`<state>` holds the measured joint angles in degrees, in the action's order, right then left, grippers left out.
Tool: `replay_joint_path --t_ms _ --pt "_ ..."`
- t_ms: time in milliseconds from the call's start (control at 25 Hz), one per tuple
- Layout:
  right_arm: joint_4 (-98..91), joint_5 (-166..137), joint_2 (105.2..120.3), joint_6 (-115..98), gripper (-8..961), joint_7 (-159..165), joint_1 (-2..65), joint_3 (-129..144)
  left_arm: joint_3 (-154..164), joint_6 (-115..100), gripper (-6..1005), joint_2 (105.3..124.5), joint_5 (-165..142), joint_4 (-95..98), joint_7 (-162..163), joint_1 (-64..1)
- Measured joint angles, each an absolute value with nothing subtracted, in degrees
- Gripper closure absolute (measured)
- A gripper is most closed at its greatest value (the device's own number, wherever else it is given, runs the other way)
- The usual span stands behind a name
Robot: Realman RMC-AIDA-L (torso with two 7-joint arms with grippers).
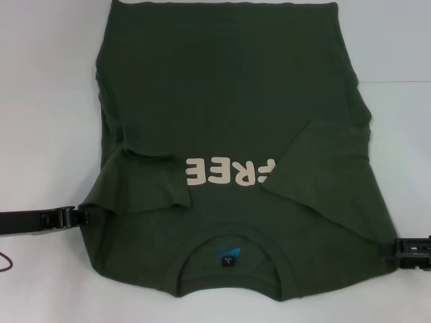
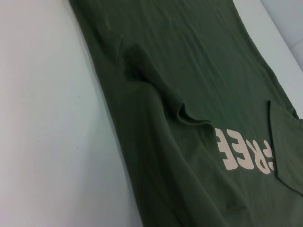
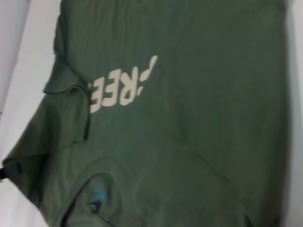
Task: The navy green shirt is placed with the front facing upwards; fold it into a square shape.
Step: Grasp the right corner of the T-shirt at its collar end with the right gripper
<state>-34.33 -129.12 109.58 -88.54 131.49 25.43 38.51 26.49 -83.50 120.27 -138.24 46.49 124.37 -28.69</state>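
The navy green shirt (image 1: pixel 229 101) lies flat on the white table, front up, collar nearest me with a blue label (image 1: pixel 229 254) inside it. Both short sleeves are folded inward over the chest, and the right one covers part of the cream letters (image 1: pixel 229 172). My left gripper (image 1: pixel 84 216) sits low at the shirt's left shoulder edge, touching the cloth. At the right shoulder edge is my right gripper (image 1: pixel 396 247). The left wrist view shows the folded left sleeve (image 2: pixel 189 118) and the letters (image 2: pixel 246 151). The shirt (image 3: pixel 189 118) fills the right wrist view, with the left gripper (image 3: pixel 8 169) at its left edge.
The white table (image 1: pixel 40 101) shows bare on both sides of the shirt. A thin dark red cable (image 1: pixel 8 264) lies near the left arm. The shirt's hem lies just inside the head view at the far side.
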Motion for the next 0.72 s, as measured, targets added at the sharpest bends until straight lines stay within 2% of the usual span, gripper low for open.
replay_joint_path --t_ms 440,720 --pt "-34.6 -131.6 109.48 -87.7 15 132.7 25.8 38.0 26.4 -83.5 970 120.32 -138.2 45.9 123.8 -28.8" --pt "-34.7 -131.6 109.73 -87.7 80 132.8 26.5 38.0 26.4 -83.5 971 120.32 -138.0 45.9 123.7 -28.7"
